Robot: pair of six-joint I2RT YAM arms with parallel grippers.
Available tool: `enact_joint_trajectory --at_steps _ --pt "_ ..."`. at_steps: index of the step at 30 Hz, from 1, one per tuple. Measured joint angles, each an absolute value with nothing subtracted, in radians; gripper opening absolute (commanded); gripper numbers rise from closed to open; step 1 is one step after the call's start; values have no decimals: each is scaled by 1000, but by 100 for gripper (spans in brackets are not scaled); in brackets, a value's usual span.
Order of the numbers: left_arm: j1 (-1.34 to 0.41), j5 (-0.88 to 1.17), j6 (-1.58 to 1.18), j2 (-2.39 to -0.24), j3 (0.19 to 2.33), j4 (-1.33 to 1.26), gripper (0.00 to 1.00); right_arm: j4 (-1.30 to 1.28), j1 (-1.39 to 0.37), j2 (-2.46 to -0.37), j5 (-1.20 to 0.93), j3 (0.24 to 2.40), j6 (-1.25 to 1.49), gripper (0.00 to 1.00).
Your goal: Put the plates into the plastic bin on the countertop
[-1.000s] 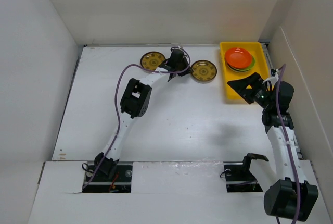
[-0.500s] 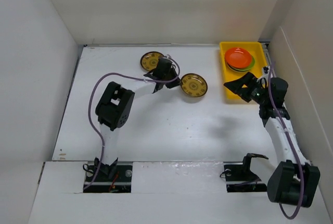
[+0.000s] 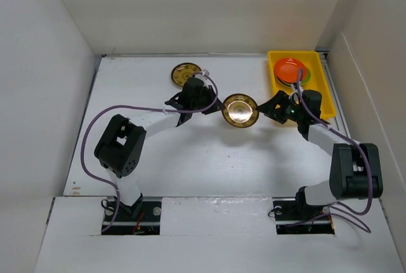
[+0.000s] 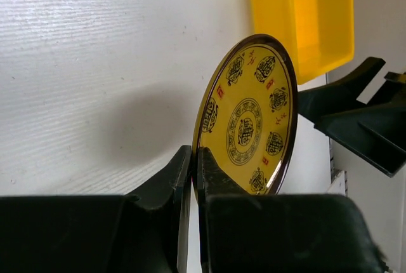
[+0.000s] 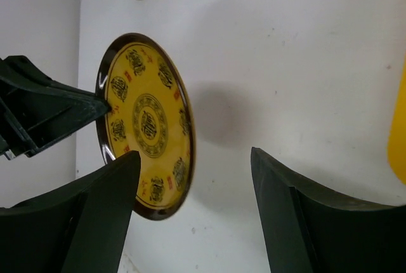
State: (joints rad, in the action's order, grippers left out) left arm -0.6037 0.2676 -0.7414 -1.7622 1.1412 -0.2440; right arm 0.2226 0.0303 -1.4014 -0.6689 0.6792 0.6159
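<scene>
Brown-gold patterned plate held tilted over the counter
Left jaws pinch its rim; right jaws gape wide just beside it, near the yellow bin holding an orange plate; 1 matching plate lies behind

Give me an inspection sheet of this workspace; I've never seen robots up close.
Surface: white countertop.
Job's things: yellow plastic bin holds a plate stack, orange plate on top; one brown-gold plate lies flat; the held plate, same pattern, is lifted off the surface.
Clutter: nothing seen.
End effectors: left end effector shut on the held plate's rim; right end effector open beside it, not touching.
Cables: purple cable loops along each arm.
Surroundings: white walls.
</scene>
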Motion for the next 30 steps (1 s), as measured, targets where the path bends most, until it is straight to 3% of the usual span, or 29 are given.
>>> enact_joint_trajectory --at_steps 1,5,7,8,12,14,15,17,18,19,30 --pt "-603 276 -740 -1762 1137 -244 0 245 19 -1420 -670 679 622 73" --pt "-603 306 -736 -1762 1122 -246 0 317 -28 -1473 -683 682 652 49" --pt "-602 315 -736 -1762 1121 -250 0 347 -47 -1490 -694 686 671 49" --pt "-602 317 -738 -1762 1121 -255 0 360 -55 -1497 -700 690 680 44" --pt "-591 319 -738 -1760 1121 -263 0 390 -59 -1512 -689 693 699 0" --pt "-587 330 -742 -1759 1121 -274 0 393 -59 -1517 -669 693 709 0" --pt "-588 331 -742 -1758 1121 -280 15 392 -59 -1519 -662 693 712 0" --pt "-587 328 -747 -1756 1121 -289 59 394 -59 -1518 -662 694 724 0" --pt "-588 326 -751 -1756 1121 -292 73 393 -58 -1517 -661 698 730 0" --pt "-588 321 -758 -1753 1121 -290 99 390 -57 -1517 -662 705 735 0" --pt "-578 151 -735 -1596 1103 -157 99 366 221 -1549 -481 916 815 0"
